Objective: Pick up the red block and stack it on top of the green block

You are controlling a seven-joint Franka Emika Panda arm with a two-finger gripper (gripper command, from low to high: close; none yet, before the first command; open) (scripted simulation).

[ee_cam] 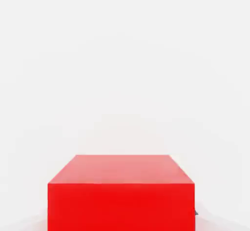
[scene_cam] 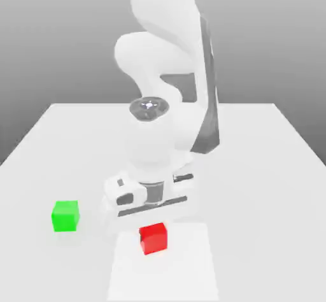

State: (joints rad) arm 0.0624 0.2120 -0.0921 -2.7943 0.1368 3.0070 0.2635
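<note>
Gripping the red block [scene_cam: 153,239] between closed jaws, you have the green block [scene_cam: 65,216] well apart from them, toward the exterior view's left, so the carry should go sideways that way.

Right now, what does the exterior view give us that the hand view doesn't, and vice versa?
Exterior view only: the green block on the table, off to that view's left; the arm reaching down; the pale square patch by the red block.

Hand view only: a close look along the red block's top face, a paler red than the bright side below it.

Both: the red block, plus pale surface around it.
</note>
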